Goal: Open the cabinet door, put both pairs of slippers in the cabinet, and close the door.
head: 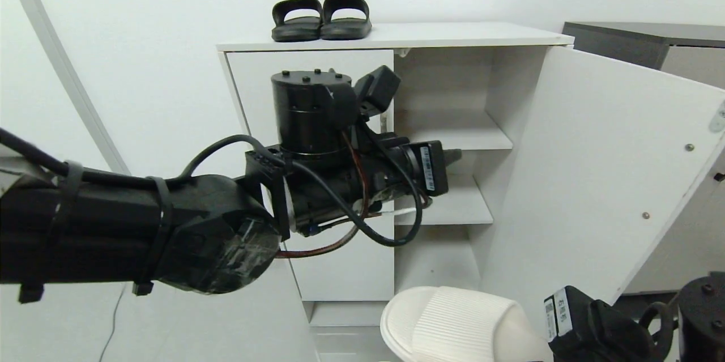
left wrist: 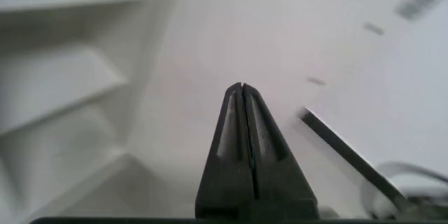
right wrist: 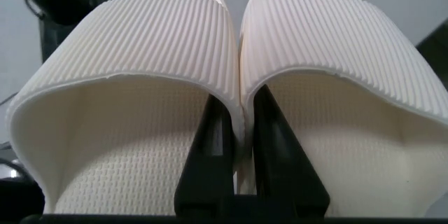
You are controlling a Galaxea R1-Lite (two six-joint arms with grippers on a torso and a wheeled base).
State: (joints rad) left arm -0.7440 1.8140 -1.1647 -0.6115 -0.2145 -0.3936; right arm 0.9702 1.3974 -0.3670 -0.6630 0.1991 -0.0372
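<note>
The white cabinet (head: 396,36) stands with its right door (head: 600,181) swung open, showing bare shelves (head: 453,135). A pair of black slippers (head: 321,17) rests on the cabinet's top. My left gripper (head: 456,156) (left wrist: 242,91) is shut on nothing and sits in front of the open compartment at middle-shelf height. My right gripper (right wrist: 241,147) is shut on the inner edges of a pair of white ribbed slippers (right wrist: 238,63) (head: 453,325), held low in front of the cabinet's open side.
The cabinet's left door (head: 311,181) is closed, partly behind my left arm. A dark grey cabinet (head: 645,39) stands at the back right behind the open door. A white wall runs behind everything.
</note>
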